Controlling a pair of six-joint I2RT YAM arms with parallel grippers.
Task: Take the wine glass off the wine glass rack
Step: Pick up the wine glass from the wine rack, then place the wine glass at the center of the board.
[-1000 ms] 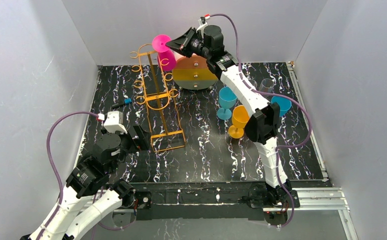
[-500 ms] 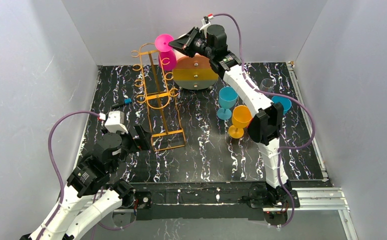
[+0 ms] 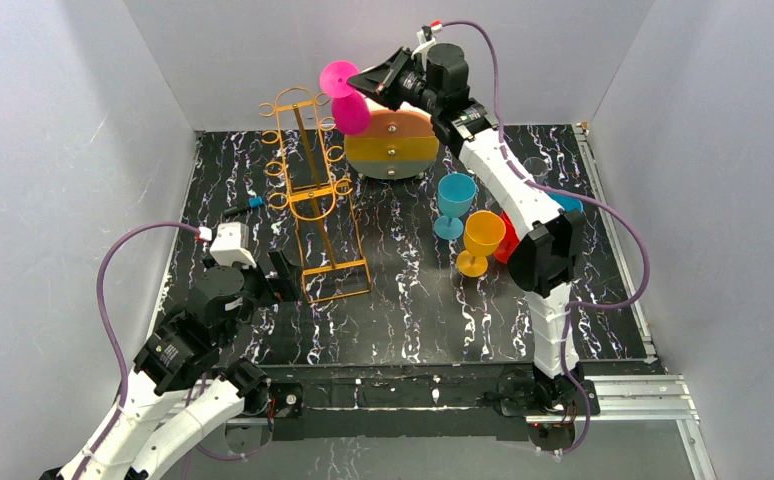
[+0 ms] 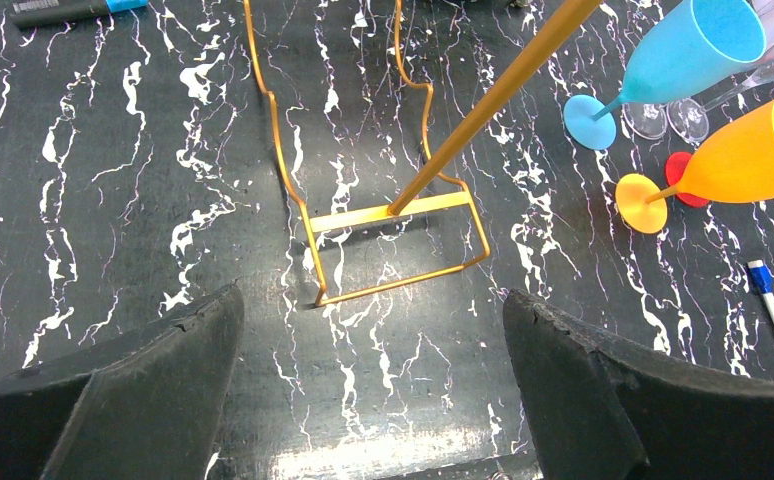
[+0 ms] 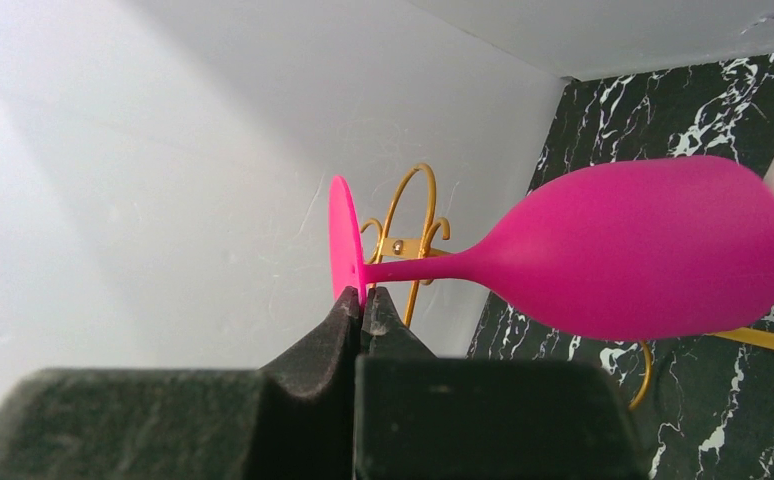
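Pink wine glass [image 3: 349, 97] aloft beside wine glass rack [image 3: 315, 192]
Right gripper [image 5: 363, 300] pinches its foot; left gripper [image 4: 373, 302] spread, empty

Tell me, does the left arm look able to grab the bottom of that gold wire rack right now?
Probably yes. The left gripper hangs open close to the base of the wine glass rack, with nothing between them. The blue glass and orange glass stand off to one side.
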